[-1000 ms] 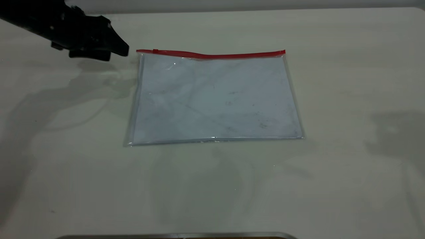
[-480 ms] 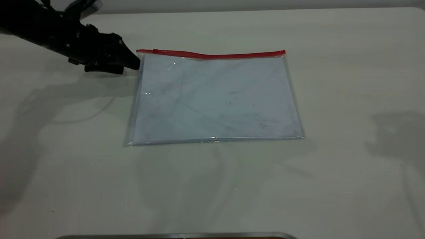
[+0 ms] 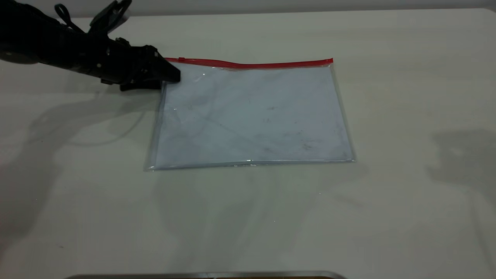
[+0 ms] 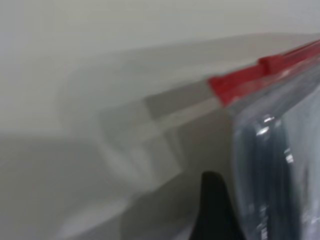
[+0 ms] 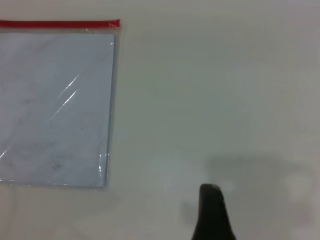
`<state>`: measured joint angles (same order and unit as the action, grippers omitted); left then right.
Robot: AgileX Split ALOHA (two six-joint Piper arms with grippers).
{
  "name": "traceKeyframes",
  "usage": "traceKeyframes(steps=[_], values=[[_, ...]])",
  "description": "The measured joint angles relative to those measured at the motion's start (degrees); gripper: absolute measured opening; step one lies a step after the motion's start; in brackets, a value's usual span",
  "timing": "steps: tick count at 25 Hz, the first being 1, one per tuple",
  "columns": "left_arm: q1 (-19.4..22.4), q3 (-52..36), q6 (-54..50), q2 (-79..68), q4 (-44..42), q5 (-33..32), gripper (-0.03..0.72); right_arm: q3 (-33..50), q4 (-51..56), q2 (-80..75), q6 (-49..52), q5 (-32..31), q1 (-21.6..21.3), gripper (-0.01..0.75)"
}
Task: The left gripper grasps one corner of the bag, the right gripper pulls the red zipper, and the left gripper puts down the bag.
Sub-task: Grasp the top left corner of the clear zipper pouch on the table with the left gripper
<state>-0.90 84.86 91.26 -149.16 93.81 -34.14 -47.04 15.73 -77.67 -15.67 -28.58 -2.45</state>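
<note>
The bag [image 3: 252,116] lies flat on the table, a clear bluish pouch with the red zipper [image 3: 248,64] along its far edge and the slider tab [image 3: 181,59] near the left end. My left gripper [image 3: 168,79] is low at the bag's far-left corner, open, with the corner's side edge between its jaws. In the left wrist view one finger [image 4: 212,210] is bare and the other shows dark through the plastic [image 4: 280,185], below the zipper's end [image 4: 235,85]. The right gripper [image 5: 214,215] hangs over bare table, apart from the bag [image 5: 55,100], and is outside the exterior view.
The table [image 3: 407,97] is pale and plain. A metal edge [image 3: 205,275] runs along the near border. The right arm's shadow [image 3: 461,155] falls on the table at the right.
My left gripper has moved right and down from beside the bag until its jaws reach over the far-left corner. The bag's left edge has not moved.
</note>
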Motion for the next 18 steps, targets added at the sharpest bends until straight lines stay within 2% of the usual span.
traceKeyframes(steps=[1, 3, 7, 8, 9, 14, 18], values=[[-0.07, 0.0, 0.6, -0.11, 0.78, -0.82, 0.535, 0.0, 0.0, 0.0, 0.0, 0.0, 0.0, 0.578], [-0.18, 0.0, 1.63, -0.15, 1.92, -1.6, 0.433, 0.0, 0.0, 0.0, 0.0, 0.0, 0.0, 0.578], [-0.29, 0.0, 3.36, -0.15, 2.34, -2.02, 0.119, 0.0, 0.0, 0.0, -0.07, 0.0, 0.0, 0.578], [-0.29, 0.0, 4.14, -0.15, 2.34, -2.14, 0.075, 0.0, 0.0, 0.0, -0.19, 0.0, 0.0, 0.578], [-0.29, 0.06, 5.43, -0.15, 2.34, -2.28, 0.055, 0.0, 0.06, 0.0, -0.48, 0.0, 0.0, 0.578], [-0.29, 3.08, 17.7, -0.22, -2.18, -5.73, 0.053, -0.02, 1.78, -1.04, -5.52, 1.37, 0.19, 0.578], [-0.29, 8.3, 27.29, -0.23, -10.82, -16.37, 0.053, -0.21, 3.56, -5.09, -12.76, 5.68, 2.45, 0.578]])
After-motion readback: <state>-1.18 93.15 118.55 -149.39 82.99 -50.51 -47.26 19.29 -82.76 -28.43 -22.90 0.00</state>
